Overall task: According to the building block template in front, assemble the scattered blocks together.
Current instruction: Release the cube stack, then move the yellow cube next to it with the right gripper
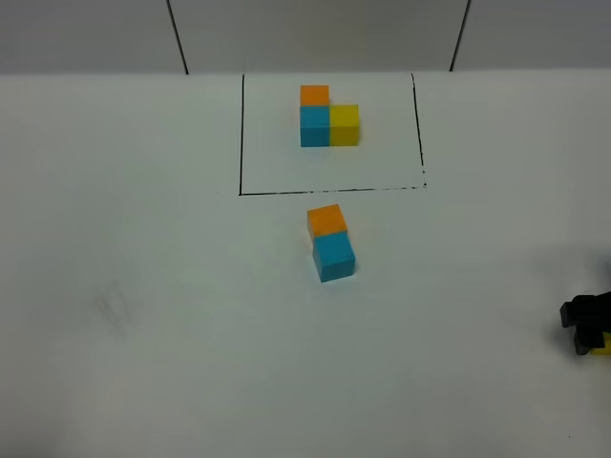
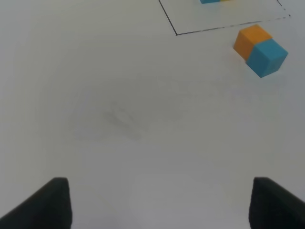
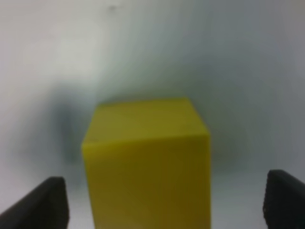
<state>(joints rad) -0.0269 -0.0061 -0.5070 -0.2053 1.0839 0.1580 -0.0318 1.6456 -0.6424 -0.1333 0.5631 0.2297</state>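
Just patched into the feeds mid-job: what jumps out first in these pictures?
The template cluster of orange, blue and yellow cubes sits inside the black outline at the far side of the white table. Just outside the outline, a loose orange cube touches a loose blue cube. The yellow cube fills the right wrist view between the right gripper's open jaws.

We see the black-lined rectangular template (image 1: 242, 134) holding an L-shaped cluster of orange, blue and yellow cubes (image 1: 328, 119).
Just outside its near line, we find the loose orange cube (image 1: 326, 218) touching the sky-blue cube (image 1: 334, 256); the yellow cube (image 3: 147, 167) sits well apart.
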